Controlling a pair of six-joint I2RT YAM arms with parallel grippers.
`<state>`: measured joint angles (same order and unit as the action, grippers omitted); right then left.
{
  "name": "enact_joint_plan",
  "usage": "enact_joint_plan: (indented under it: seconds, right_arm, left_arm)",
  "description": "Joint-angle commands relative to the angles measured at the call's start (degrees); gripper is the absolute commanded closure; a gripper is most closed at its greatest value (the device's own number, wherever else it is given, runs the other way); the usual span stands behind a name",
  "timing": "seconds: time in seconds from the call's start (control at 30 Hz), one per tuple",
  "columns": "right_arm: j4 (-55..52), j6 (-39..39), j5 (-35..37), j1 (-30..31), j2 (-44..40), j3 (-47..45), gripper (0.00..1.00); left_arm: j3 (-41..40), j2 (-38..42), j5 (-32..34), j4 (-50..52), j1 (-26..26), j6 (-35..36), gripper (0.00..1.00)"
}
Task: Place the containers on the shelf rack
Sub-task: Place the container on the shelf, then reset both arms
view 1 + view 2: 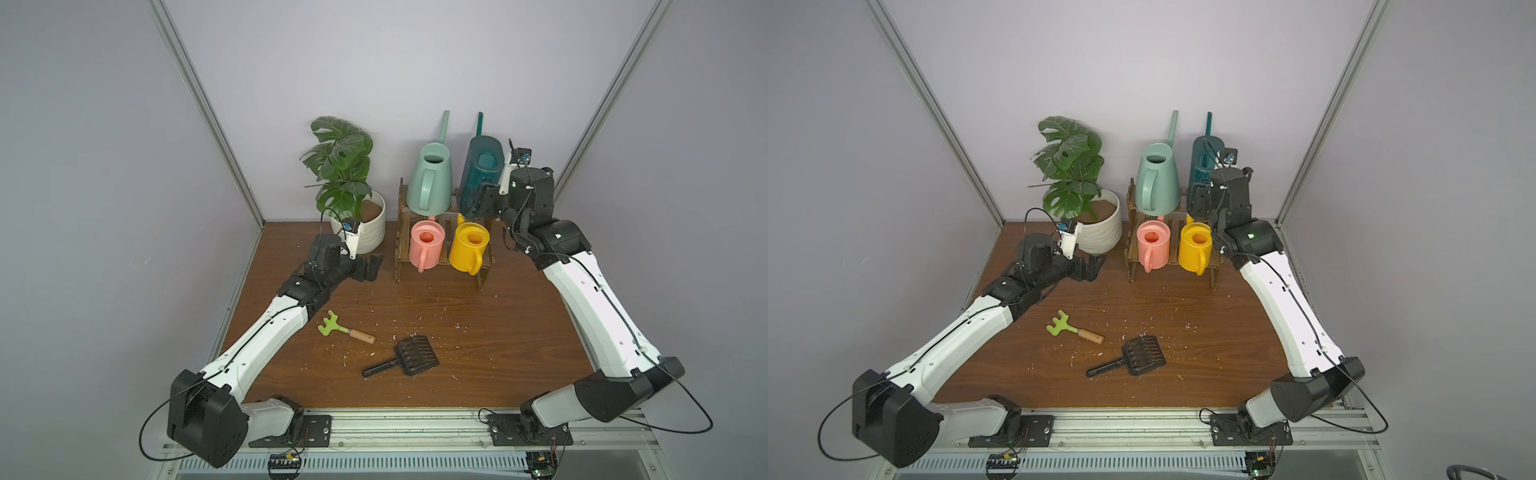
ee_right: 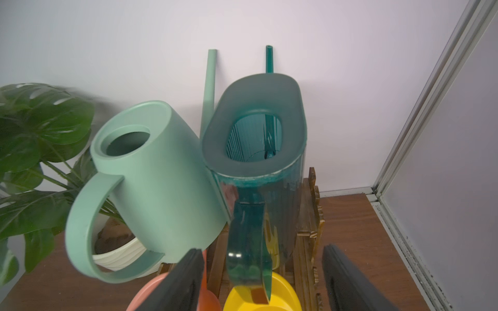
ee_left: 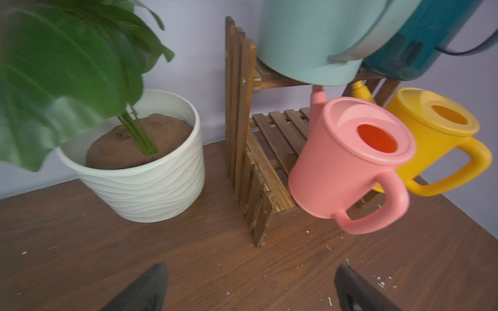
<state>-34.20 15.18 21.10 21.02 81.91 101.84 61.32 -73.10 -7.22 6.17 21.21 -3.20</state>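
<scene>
Green can [image 1: 432,183], teal can [image 1: 478,166] set atop rack [image 1: 399,249], pink can [image 1: 426,249], yellow can [image 1: 467,247] below, right gripper [image 2: 262,251] spread around teal handle, left gripper [image 3: 250,269] spread near rack

In a top view, a brown wooden table [image 1: 478,353] fills the lower centre. A white ribbed pot [image 1: 372,235] holding a monstera plant [image 1: 340,158] stands left of centre. A green hand rake [image 1: 341,330] with a wooden handle lies below it. A black slotted scoop [image 1: 411,357] lies lower right of the rake, apart. White flecks [image 1: 459,326] dot the tabletop.
</scene>
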Motion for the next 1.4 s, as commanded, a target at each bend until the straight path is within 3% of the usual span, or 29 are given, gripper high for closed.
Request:
enact_joint_plan:
  seconds: [0.0,0.17,0.27,0.5,0.67,0.8,0.9,1.1,1.37]
  right_arm:
    - [6.7,-1.9,0.3,-0.2,-7.9,-7.0,0.21]
    - [23.4,-6.6,6.4,-0.2,-24.4,-34.1,0.03]
    - [33.3,-8.6,10.5,-0.7,-32.5,-50.6,0.01]
    - [55.7,-8.9,10.4,-5.6,-39.7,-77.7,0.01]
    - [76.0,-9.5,6.1,-10.5,-34.3,-90.3,0.01]
    - [92.9,-11.4,2.9,-13.8,-24.6,-96.0,0.01]
    - [103.6,-12.7,1.8,-15.2,-15.8,-97.6,0.01]
    - [117.0,-13.1,-1.3,-16.0,1.8,-95.4,0.01]
    - [112.8,-13.5,-2.8,-16.0,6.2,-91.2,0.01]
  left_arm:
    - [-1.9,1.7,2.8,-4.1,-5.9,1.0,0.01]
    - [-12.8,3.6,14.2,-14.9,-11.3,3.4,0.01]
    - [-22.4,3.5,20.9,-28.0,-12.0,3.4,0.01]
    - [-35.3,-4.1,20.4,-48.1,-13.1,6.2,0.01]
    - [-43.7,-8.1,17.7,-64.8,-14.0,7.0,0.01]
    - [-48.3,-10.6,15.2,-74.1,-16.4,5.3,0.01]
    - [-52.6,-15.9,12.3,-87.8,-18.7,3.7,0.01]
    - [-49.2,-14.7,13.7,-79.2,-19.2,2.6,0.01]
    - [-49.1,-14.7,14.2,-78.9,-19.3,2.3,0.01]
